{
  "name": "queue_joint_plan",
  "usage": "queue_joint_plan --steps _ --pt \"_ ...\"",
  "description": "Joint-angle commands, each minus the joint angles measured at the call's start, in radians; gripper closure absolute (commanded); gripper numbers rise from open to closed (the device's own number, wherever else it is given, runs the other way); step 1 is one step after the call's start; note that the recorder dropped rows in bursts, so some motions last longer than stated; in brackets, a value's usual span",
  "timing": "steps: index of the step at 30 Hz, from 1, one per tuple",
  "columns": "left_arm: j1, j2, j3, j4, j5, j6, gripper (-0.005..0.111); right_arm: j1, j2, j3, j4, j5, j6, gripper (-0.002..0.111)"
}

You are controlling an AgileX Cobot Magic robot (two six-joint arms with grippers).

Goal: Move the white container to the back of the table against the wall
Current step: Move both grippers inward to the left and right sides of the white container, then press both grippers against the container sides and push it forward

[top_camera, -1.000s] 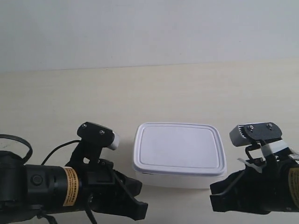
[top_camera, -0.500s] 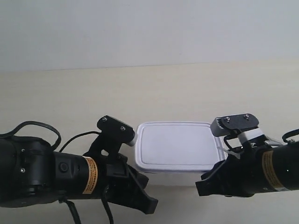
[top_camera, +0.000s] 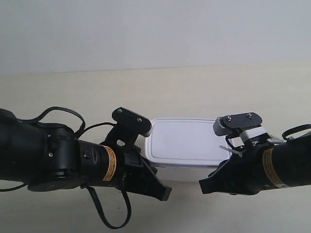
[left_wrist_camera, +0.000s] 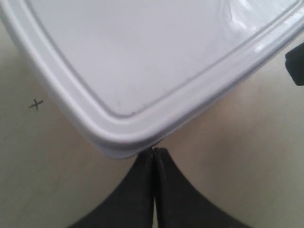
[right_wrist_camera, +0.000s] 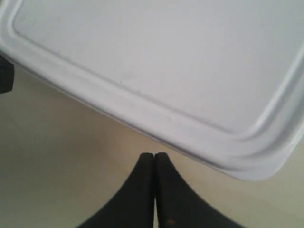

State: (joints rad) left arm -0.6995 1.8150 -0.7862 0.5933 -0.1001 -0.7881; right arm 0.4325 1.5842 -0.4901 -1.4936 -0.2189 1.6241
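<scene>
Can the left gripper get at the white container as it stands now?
Probably yes: the left gripper, shut, has its tips at a corner of the white container, with nothing between them.

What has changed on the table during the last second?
The shut left gripper and right gripper advanced toward the wall, and the container slid back ahead of them. Nothing was grasped. The container did not turn.

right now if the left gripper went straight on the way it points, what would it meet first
The white container: the shut left gripper points at its rounded corner, tips apparently touching it.
</scene>
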Motion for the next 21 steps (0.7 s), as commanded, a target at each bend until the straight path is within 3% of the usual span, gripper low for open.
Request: queue_joint_plan --steps 1,21 --pt "0.005 0.009 -0.014 0.003 0.013 0.003 0.107 0.005 0.001 -0.009 0.003 0.03 -0.001 0.108" --pt "0.063 0.084 -0.068 0.005 -0.026 0.001 0.107 0.005 0.001 -0.055 0.003 0.097 -0.001 0.108"
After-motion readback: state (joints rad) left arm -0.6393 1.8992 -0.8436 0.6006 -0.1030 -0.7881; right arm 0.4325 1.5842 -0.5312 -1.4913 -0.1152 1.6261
